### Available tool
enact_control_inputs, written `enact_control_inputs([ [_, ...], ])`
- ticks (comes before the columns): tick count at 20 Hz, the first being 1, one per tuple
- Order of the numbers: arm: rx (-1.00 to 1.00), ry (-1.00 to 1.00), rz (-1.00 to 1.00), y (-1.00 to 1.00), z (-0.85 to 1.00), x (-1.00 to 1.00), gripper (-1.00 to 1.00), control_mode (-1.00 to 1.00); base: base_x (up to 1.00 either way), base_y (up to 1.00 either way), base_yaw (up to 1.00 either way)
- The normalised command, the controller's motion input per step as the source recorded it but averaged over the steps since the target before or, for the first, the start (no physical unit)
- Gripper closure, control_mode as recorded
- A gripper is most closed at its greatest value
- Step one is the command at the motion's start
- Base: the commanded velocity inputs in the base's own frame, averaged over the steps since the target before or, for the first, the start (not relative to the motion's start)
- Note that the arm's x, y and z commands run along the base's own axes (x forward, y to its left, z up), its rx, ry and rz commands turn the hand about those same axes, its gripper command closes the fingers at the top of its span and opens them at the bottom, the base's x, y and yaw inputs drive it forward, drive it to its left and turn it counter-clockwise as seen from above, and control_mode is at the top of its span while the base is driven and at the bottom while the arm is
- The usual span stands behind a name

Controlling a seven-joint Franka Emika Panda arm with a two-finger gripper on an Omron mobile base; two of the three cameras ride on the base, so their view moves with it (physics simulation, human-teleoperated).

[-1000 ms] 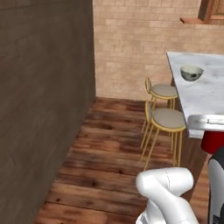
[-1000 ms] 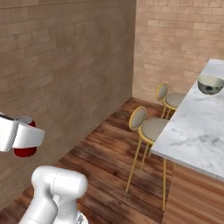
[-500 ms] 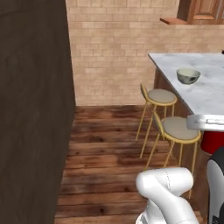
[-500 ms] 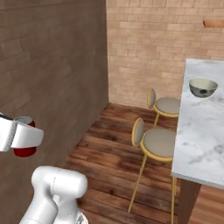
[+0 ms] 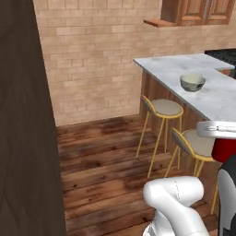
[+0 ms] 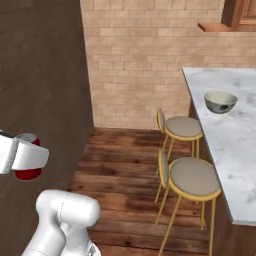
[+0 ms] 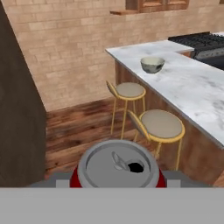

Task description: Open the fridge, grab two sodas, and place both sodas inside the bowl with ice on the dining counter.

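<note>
A red soda can [image 6: 28, 173] with a silver top [image 7: 116, 164] sits upright in my gripper [image 6: 22, 156], which is shut on it, held close to my body. The small grey-green bowl [image 5: 192, 83] stands on the white marble dining counter [image 5: 170, 65], well ahead of the can and apart from it. It is also the bowl [image 7: 152, 64] in the hand view, beyond the can's top, and the bowl [image 6: 220, 101] near the counter's [image 6: 235, 135] left edge. What lies inside it is too small to tell. The fridge's doors are out of view.
Two yellow-legged round stools [image 6: 182, 127] [image 6: 194, 178] stand along the counter's near side. A tall dark flat panel [image 5: 23, 138] rises at the left. A brick wall [image 5: 92, 55] closes the back, with wood floor [image 5: 101, 156] between. A black stove top [image 7: 199, 39] lies past the counter.
The whole picture has swung as the base turns: counter, bowl and stools now sit more central and nearer. The can stays in my shut gripper.
</note>
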Motion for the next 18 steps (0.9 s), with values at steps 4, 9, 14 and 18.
enact_control_inputs([
  [4, 0.0, 0.0, 0.0, 0.0, 0.0, 0.0, 1.0, 1.0, 0.84, 0.66, -0.46],
  [9, 0.0, 0.0, 0.0, 0.0, 0.0, 0.0, 1.0, 1.0, 0.77, 0.6, -0.5],
  [14, 0.0, 0.0, 0.0, 0.0, 0.0, 0.0, 1.0, 1.0, 0.69, 0.56, -0.52],
  [18, 0.0, 0.0, 0.0, 0.0, 0.0, 0.0, 1.0, 1.0, 0.64, 0.56, -0.52],
])
